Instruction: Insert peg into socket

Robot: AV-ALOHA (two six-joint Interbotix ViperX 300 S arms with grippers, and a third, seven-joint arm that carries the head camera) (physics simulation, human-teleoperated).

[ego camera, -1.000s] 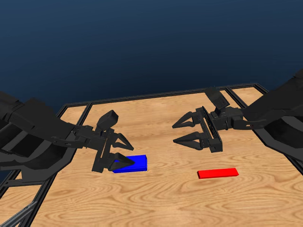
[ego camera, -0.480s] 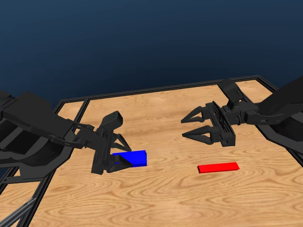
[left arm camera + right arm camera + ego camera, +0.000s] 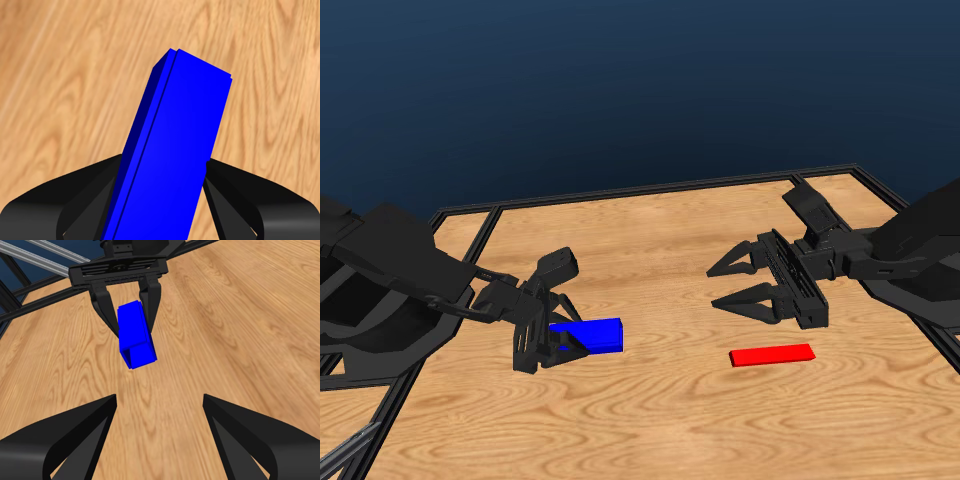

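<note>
A light wooden table (image 3: 650, 430) with a black frame (image 3: 650, 188) stands before a plain dark-blue backdrop (image 3: 620, 80).

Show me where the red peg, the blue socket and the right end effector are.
red peg (image 3: 771, 355), head view, middle of its flat top.
blue socket (image 3: 598, 334), head view, its top face.
right end effector (image 3: 726, 285), head view, midway between fingertips.

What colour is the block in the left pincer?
Bright blue, plain; the left wrist view shows it best.
</note>
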